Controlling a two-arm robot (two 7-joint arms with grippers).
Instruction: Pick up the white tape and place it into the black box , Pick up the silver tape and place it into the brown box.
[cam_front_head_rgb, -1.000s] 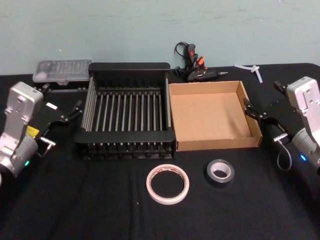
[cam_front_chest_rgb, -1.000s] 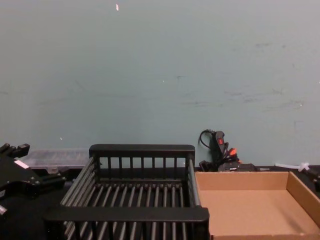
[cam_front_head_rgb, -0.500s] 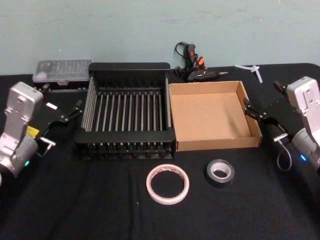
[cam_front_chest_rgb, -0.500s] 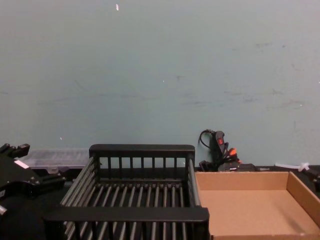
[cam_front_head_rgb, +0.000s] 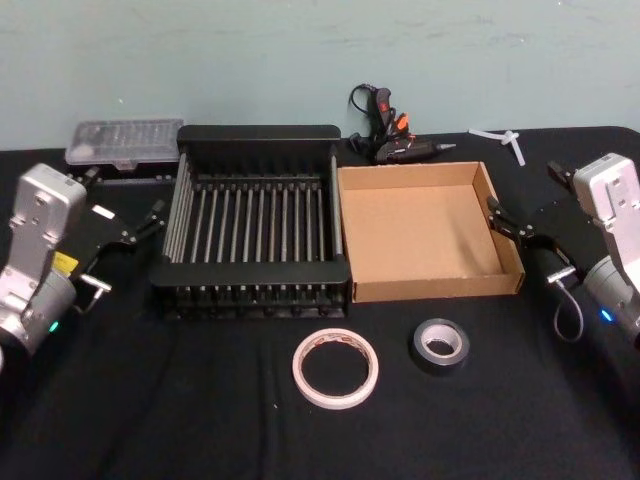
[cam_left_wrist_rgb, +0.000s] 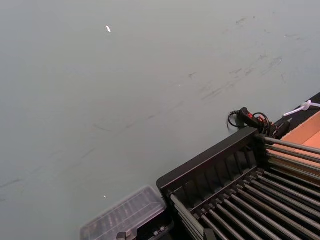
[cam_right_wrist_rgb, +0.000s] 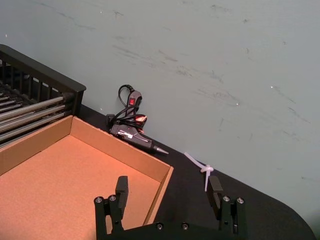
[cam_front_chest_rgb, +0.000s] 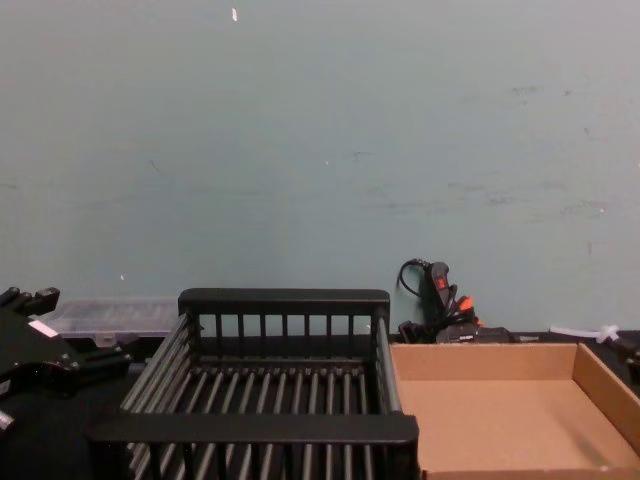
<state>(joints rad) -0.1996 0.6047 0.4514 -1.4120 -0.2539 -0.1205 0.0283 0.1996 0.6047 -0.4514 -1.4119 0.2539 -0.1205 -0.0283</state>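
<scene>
white tape (cam_front_head_rgb: 335, 368) beside silver tape (cam_front_head_rgb: 439, 345)

White tape (cam_front_head_rgb: 335, 368), grey silver tape (cam_front_head_rgb: 439, 346), black box (cam_front_head_rgb: 255, 135), tan brown box (cam_front_head_rgb: 420, 288).

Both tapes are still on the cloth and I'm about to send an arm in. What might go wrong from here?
1. The white tape and silver tape lie close together; a wide-open hand reaching for one may nudge the other.
2. The white tape is a thin ring lying flat, so fingers may slip off it.
3. The left hand waits beside the black box and the right hand beside the brown box; swinging in low could clip a wall.
</scene>
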